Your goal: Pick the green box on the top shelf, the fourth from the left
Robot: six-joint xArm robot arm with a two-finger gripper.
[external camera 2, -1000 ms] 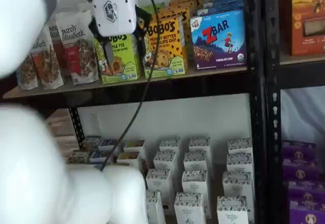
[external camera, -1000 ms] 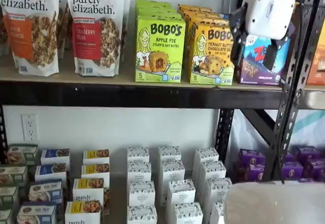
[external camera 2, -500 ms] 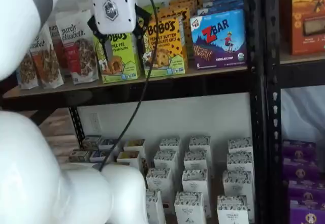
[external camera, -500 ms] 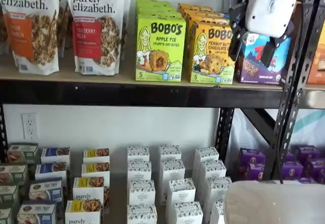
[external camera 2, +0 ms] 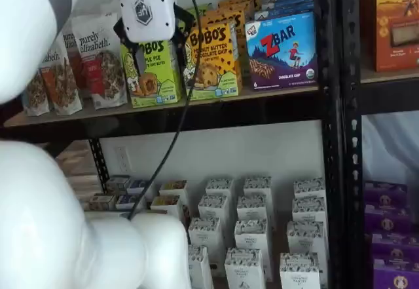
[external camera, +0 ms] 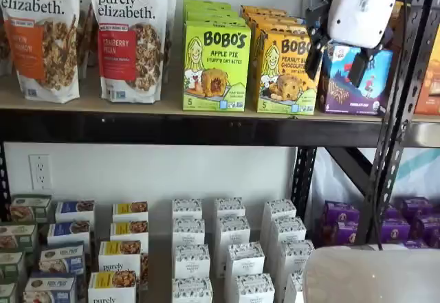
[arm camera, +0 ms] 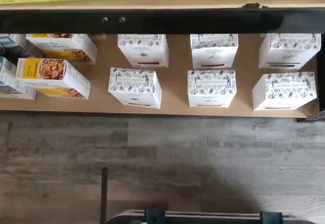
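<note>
Raised slightly since earlier: white end effector, black fingers plainly parted, nothing held. Lime-green cardboard box untouched on tan top shelf. Risk: neighbouring yellow-orange box could be clipped through lateral misalignment.

Both shelf views face the rack's front, one squarely, one obliquely from behind the gripper, sharing the top shelf. The wrist view looks down below the gripper.
</note>
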